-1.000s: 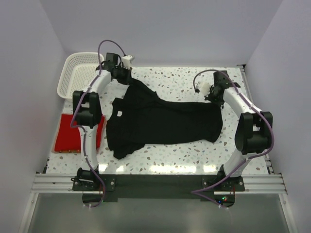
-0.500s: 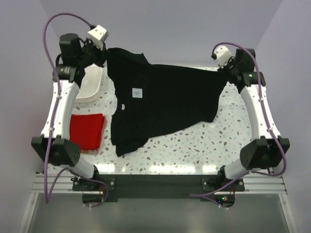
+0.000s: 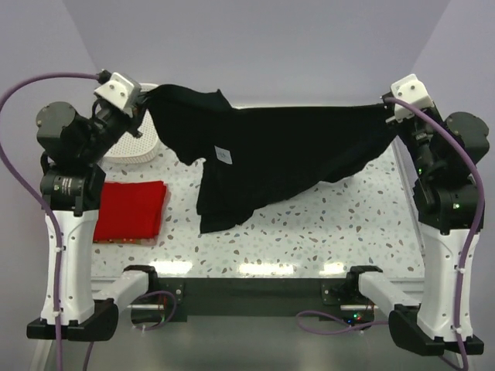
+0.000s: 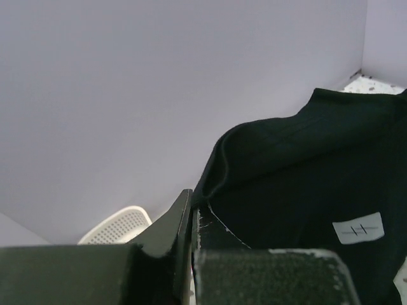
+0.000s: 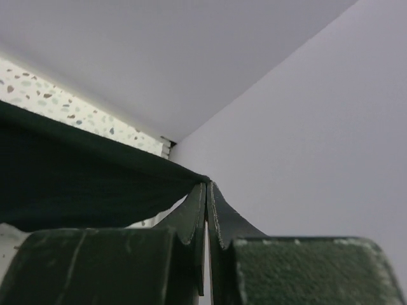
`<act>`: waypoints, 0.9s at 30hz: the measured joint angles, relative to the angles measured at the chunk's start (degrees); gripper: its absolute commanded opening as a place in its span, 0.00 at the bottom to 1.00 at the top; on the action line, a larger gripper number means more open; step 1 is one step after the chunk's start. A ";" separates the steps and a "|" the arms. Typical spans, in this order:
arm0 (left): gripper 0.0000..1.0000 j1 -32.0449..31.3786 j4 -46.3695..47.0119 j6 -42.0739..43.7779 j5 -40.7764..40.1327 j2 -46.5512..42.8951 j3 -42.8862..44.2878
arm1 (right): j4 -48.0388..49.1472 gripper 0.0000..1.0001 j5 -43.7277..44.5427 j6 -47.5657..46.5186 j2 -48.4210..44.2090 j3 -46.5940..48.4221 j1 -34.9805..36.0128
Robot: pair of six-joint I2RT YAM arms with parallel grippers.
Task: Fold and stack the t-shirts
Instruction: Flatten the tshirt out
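table (image 3: 332,224): speckled top, mostly bare under the lifted cloth, so there's room to lay it down flat.

black t-shirt (image 3: 286,154): off the table, strung between both arms near the far edge. Top edge is pulled close to a straight line; the rest hangs in a slanted sheet with the lowest corner drooping left of centre. My read: it's held high and taut to shake out wrinkles and square it up before laying it down for the fold. Not folded yet.

red t-shirt (image 3: 131,210): folded into a flat rectangle at the left side of the table, well clear of the black one. Looks parked as the base of the stack.

basket (image 3: 133,148): white lattice, far-left corner behind the left arm, partly hidden. Out of the work area.

left hand (image 4: 191,202): clenched on a rolled edge of the black t-shirt, fingers pinched together.

right hand (image 5: 206,188): clenched too, pinching a thin corner of the opposite end, cloth pulled to a point at the tips.

tag (image 4: 358,227): small white patch on the black cloth, facing the cameras. Only a thin dark mark on it, a line crossed by two short strokes. No legible text or brand anywhere.
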 measured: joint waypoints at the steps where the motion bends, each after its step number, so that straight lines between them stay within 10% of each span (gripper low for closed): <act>1: 0.00 0.00 -0.17 -0.22 0.00 0.37 2.16 | 0.07 0.00 0.20 0.04 0.02 1.16 0.02; 17: 0.00 -0.02 -0.20 -4.94 0.48 28.68 22.53 | 12.63 0.00 3.63 -0.63 25.05 6.58 0.02; 27: 0.00 -0.07 16.87 -15.89 -5.33 52.04 44.15 | 8.44 0.00 4.83 8.63 54.99 49.33 -1.49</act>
